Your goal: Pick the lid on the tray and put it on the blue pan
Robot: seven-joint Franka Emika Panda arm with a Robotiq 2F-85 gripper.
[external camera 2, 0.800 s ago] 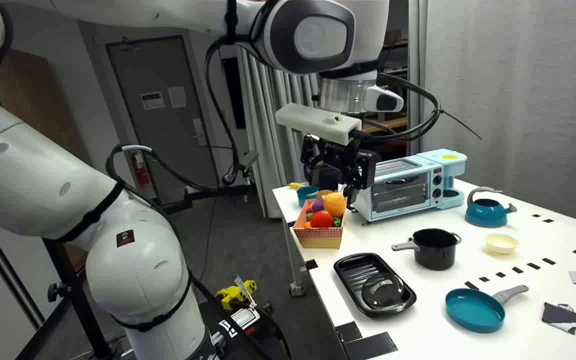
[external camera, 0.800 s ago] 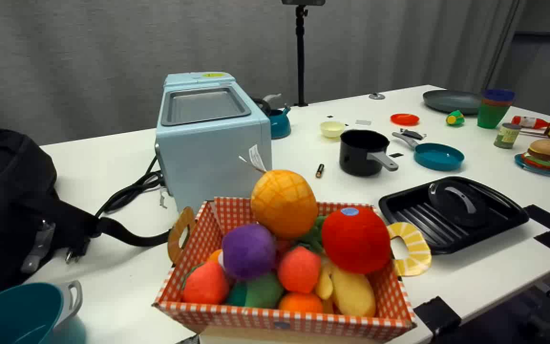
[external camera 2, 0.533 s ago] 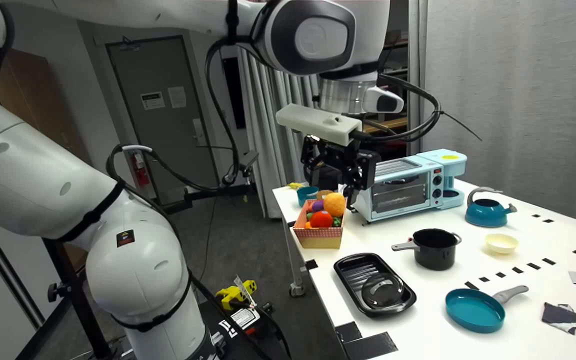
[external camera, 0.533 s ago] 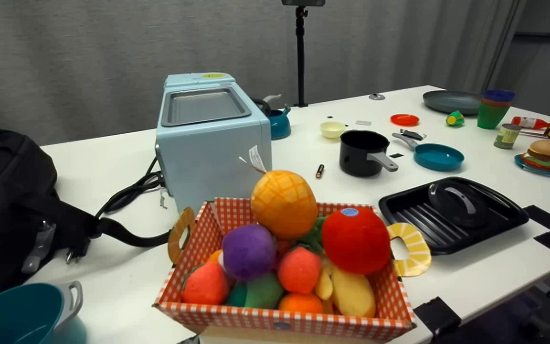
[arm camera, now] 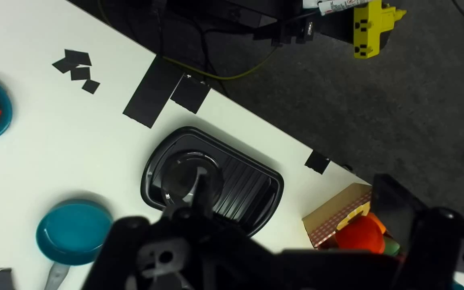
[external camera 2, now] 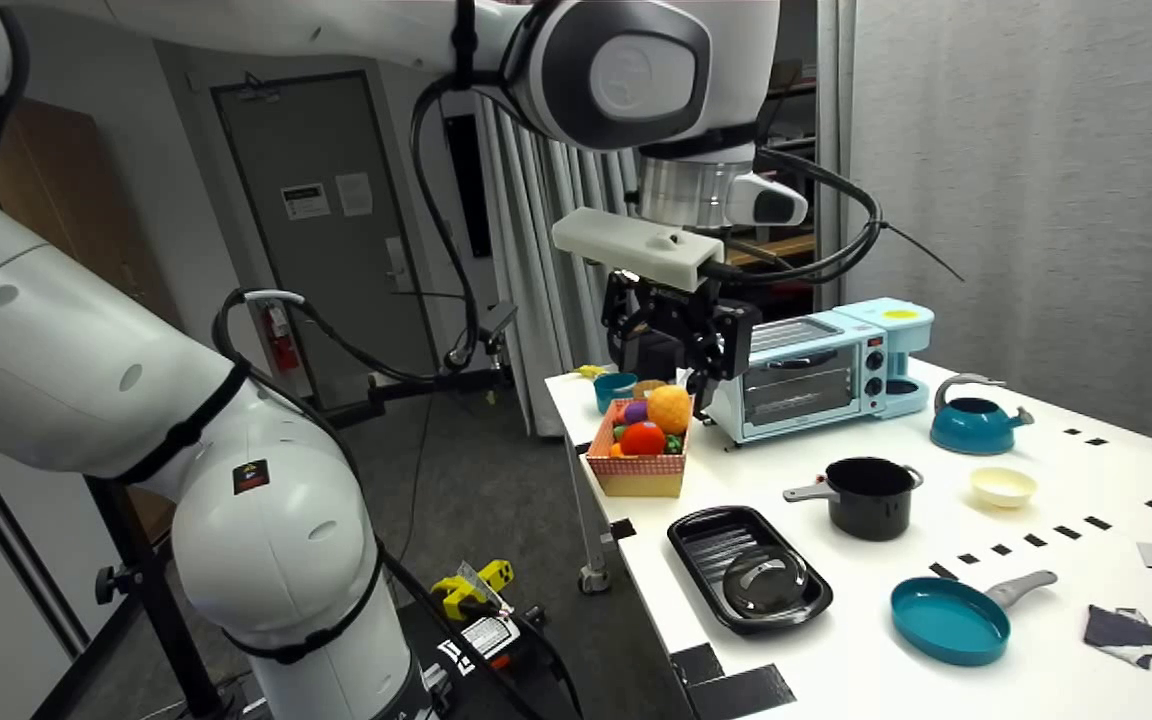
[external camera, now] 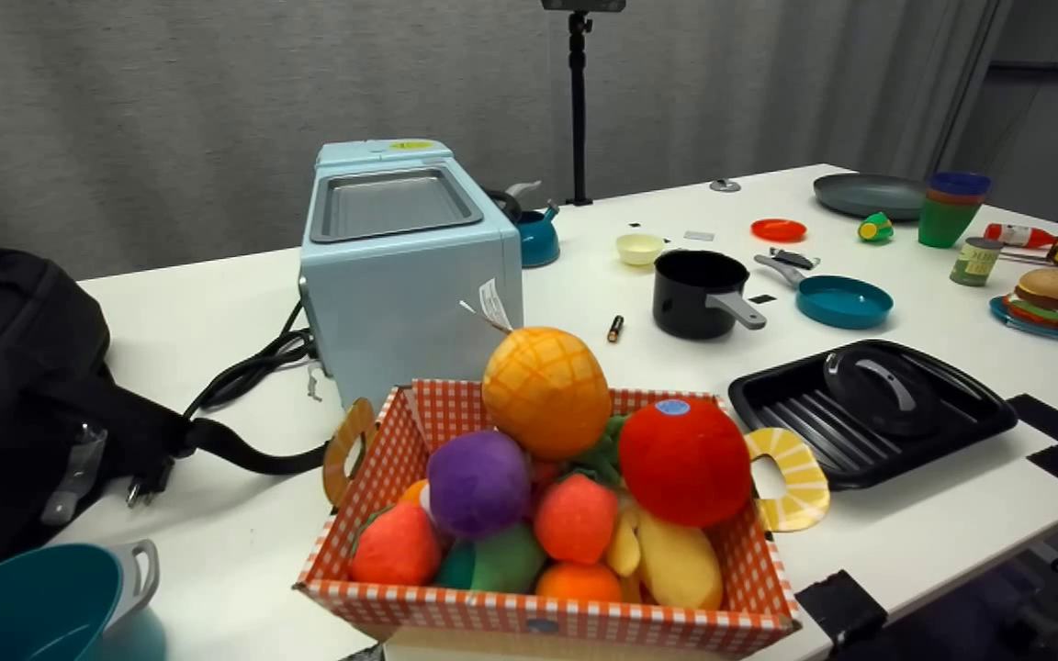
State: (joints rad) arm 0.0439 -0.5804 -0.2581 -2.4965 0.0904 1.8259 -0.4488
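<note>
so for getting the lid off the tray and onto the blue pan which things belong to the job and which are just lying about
Job: lid, tray under it, blue pan, the open fingers.

Just lying about: black pot, fruit basket, teal kettle, pale bowl, toy burger, light-blue oven.

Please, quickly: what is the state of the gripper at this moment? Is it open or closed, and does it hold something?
Gripper: open, holding nothing; the lid lies in the tray.
</note>
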